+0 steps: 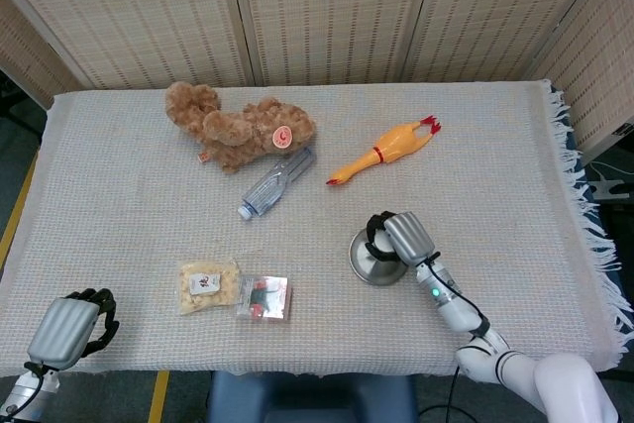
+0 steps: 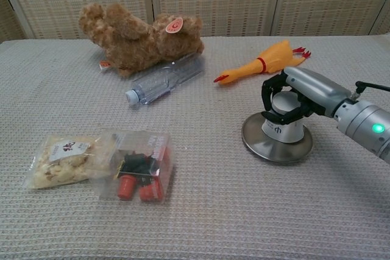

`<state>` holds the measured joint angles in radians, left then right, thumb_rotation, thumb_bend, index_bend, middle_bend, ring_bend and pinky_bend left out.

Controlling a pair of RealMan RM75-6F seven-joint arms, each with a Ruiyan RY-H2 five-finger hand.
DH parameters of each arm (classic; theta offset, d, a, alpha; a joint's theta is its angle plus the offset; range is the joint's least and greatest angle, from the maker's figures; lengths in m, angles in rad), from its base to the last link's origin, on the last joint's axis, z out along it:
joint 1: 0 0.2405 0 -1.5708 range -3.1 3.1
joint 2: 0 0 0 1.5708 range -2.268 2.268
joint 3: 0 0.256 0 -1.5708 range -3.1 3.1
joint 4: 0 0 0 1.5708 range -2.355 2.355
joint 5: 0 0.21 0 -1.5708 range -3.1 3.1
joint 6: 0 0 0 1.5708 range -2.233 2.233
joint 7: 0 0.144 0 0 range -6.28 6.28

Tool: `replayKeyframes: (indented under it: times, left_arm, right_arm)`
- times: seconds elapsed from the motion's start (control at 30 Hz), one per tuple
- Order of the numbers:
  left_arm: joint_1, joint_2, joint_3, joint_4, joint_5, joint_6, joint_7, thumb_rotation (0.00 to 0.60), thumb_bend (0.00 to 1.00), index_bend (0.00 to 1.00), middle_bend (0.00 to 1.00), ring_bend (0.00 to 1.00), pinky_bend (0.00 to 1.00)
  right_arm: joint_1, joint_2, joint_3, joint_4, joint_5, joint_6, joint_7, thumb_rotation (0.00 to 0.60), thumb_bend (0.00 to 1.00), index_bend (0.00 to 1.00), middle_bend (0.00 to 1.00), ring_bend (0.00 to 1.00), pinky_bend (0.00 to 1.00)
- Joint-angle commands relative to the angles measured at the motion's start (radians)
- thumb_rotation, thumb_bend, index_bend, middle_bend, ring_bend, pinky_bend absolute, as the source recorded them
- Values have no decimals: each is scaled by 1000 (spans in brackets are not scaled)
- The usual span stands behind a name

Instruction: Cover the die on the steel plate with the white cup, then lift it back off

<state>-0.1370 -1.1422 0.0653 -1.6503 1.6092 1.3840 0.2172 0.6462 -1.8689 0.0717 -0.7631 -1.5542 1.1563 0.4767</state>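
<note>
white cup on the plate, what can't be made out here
- Die: hidden in both views by the upside-down white cup on the steel plate.
- Cup side: partly covered by the right hand and its fingers.
- Left hand: seen only in the head view, fingers curled in; its arm is cut by the bottom edge.

Item count, tabletop
Counted: one white cup [image 2: 283,125], one steel plate [image 2: 277,145], one teddy bear [image 2: 139,38], one plastic bottle [image 2: 163,79], one rubber chicken [image 2: 263,61], one snack bag, one clear pack of red and dark items, two hands [image 1: 408,236] [image 1: 67,329].
</note>
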Motion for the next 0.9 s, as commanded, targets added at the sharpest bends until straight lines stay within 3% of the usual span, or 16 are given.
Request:
replayKeyframes:
  times: [0.03,0.1,0.17,0.23,0.37,0.57,0.9]
  left_arm:
    - [0,0,0,0,0,0,0,600,366,278,450,437,573]
    - [0,0,0,-1,0,0,0,600,366,278,450,437,573]
    - [0,1,1,-2,1,1,0,600,367,278,450,437,573]
    - [1,1,1,-2,2,1,0,600,366,278,450,437,573]
    - [1,1,1,-3,1,2,0,600,365,278,450,437,573]
    - [0,1,1,-2,1,0,2,600,366,278,451,437,573]
    - [1,2,2,-3,3,2,1,600,366,278,451,437,573]
  right_arm:
    - [0,13,-10,-31,-3,-16,35,600,278,630,556,542,769]
    - [-1,19,-13,-46,-3,-23,48,600,279,630,556,542,768]
    - [3,66,-39,-148,-12,-64,173,600,278,630,556,542,768]
    - [7,96,-47,-189,-20,-73,200,600,279,630,556,542,768]
    - [4,93,-45,-178,-27,-51,156,600,278,630,556,542,768]
    - [4,103,-47,-195,-24,-59,206,600,278,630,556,542,768]
    - [-10,15,-33,2,-53,57,51,600,279,630,556,542,768]
